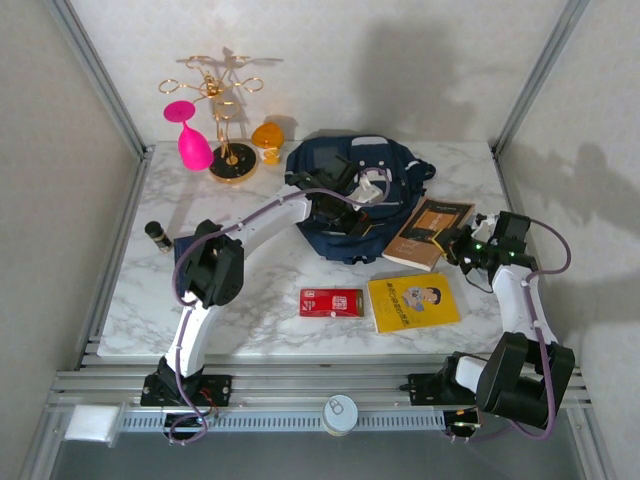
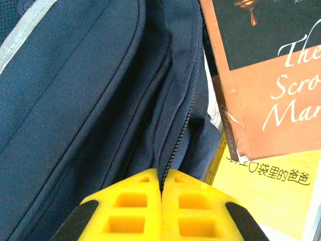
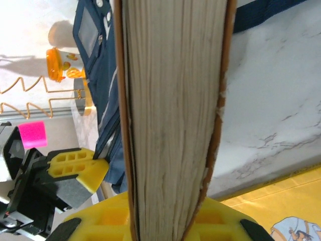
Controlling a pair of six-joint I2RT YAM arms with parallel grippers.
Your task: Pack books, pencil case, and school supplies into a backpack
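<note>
1. Pressing the left gripper (image 2: pixel 161 175) fully together, yellow pads (image 2: pixel 125 211) meeting flat and tips touching a stitched fold of the large navy-blue fabric backpack (image 2: pixel 75 100). Not being able to tell whether any cloth is being pinched between them.
2. Clamping the right gripper (image 3: pixel 168 223) on the thick brown paperback with the orange-lit cover (image 3: pixel 170 100) - yellow fingers (image 3: pixel 108 218) squeezing both covers, page edges facing the wrist camera.
3. Placing that brown paperback just beside the backpack's right side in the top view, with the backpack sitting at the far middle of the white marble-patterned table (image 1: pixel 250 320).
4. Finding the bright yellow paperback with a cartoon figure (image 1: pixel 413 302) lying flat nearer the arm bases, in front of the brown one, and the flat red rectangular box with a white label (image 1: pixel 332 302) just to its left, not touching it.
5. Stretching the left arm from its base out over the table to the backpack's front, its elbow partly hiding the small navy booklet (image 1: pixel 183 243). Spotting the short black cylinder (image 1: pixel 157 235) just left of that booklet.
6. Noting, at the far left edge, a pink upturned wine glass (image 1: pixel 190 140), a gold wire rack (image 1: pixel 225 110) on a round base and a small orange pot (image 1: pixel 268 138).
</note>
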